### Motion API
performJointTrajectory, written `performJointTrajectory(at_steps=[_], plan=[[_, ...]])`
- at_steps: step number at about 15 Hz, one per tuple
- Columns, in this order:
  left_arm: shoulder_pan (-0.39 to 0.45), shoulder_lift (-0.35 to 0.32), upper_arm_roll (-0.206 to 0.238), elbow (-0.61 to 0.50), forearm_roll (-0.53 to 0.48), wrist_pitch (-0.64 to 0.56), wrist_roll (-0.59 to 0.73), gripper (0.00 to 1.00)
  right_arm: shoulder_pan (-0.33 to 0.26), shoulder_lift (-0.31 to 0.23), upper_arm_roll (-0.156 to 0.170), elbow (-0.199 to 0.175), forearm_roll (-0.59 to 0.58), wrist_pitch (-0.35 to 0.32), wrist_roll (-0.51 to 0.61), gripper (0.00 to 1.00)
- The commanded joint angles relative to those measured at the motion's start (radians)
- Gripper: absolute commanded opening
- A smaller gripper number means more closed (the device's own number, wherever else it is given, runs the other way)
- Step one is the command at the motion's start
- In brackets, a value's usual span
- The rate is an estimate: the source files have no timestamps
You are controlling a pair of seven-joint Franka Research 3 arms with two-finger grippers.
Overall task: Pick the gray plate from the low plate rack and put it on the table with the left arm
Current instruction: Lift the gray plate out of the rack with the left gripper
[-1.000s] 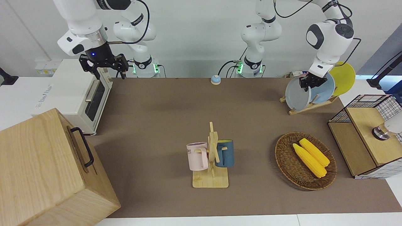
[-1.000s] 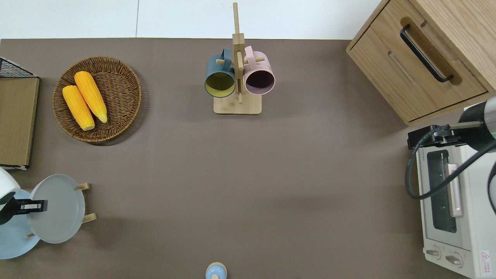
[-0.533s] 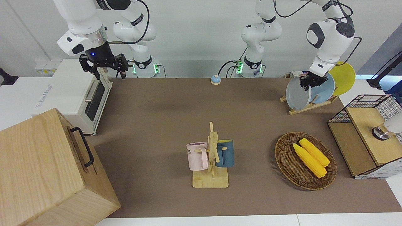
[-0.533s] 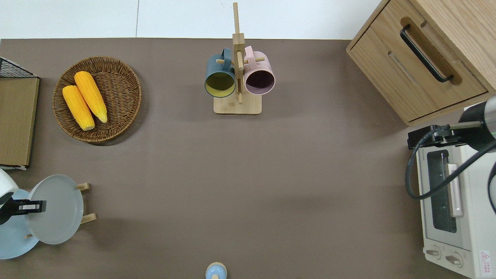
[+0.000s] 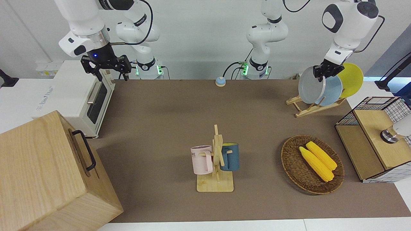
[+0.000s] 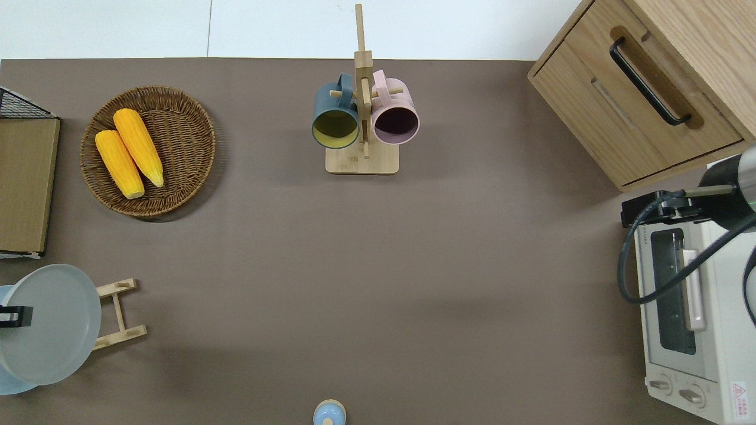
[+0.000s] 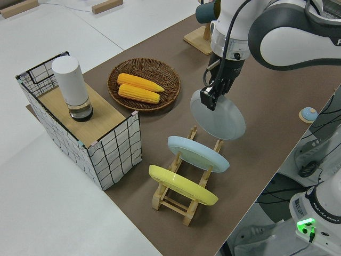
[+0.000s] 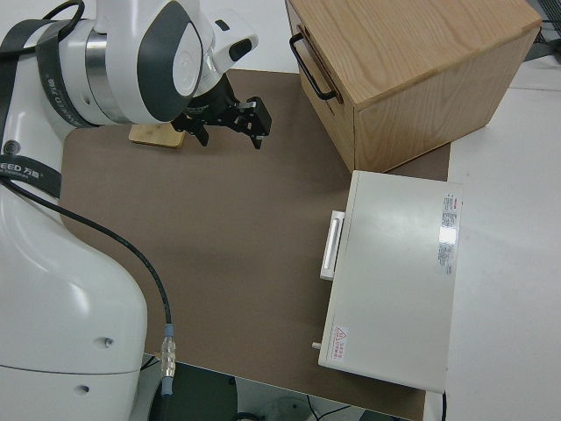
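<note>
The gray plate (image 5: 309, 85) hangs tilted in the air, clear of the low plate rack (image 5: 307, 107), with my left gripper (image 5: 324, 71) shut on its upper rim. In the overhead view the gray plate (image 6: 52, 324) and left gripper (image 6: 12, 316) are over the rack (image 6: 118, 313) at the left arm's end of the table (image 5: 179, 112). The left side view shows the plate (image 7: 221, 120) above the rack's bare slots (image 7: 181, 200). The right arm is parked, its gripper (image 5: 112, 75) open.
A light-blue plate (image 7: 197, 153) and a yellow plate (image 7: 181, 185) still lean in the rack. A wicker basket (image 5: 290, 160) with corn, a mug tree (image 5: 216, 160), a wire crate (image 5: 372, 109), a toaster oven (image 5: 74, 93), a wooden cabinet (image 5: 48, 173) and a small bell (image 5: 220, 81) stand around.
My left gripper has risen with the gray plate, lifting it out of the rack and a little toward the left arm's end. The rack's outer slot now shows bare.
</note>
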Motion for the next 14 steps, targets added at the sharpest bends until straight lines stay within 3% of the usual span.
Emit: performJointTrajectory(at_steps=[1, 6, 14], plan=[[-0.009, 0.0, -0.049, 0.085, 0.015, -0.104, -0.083, 0.0, 0.007, 0.0, -0.006, 0.006, 0.003, -0.001, 0.004, 0.983], [-0.01, 0.0, -0.142, 0.131, -0.007, -0.201, -0.201, 0.0, 0.007, 0.0, -0.006, 0.006, 0.003, -0.001, 0.004, 0.983], [-0.01, -0.009, -0.253, 0.114, -0.267, -0.224, -0.329, 0.0, 0.007, 0.0, -0.006, 0.006, 0.003, -0.001, 0.004, 0.983]])
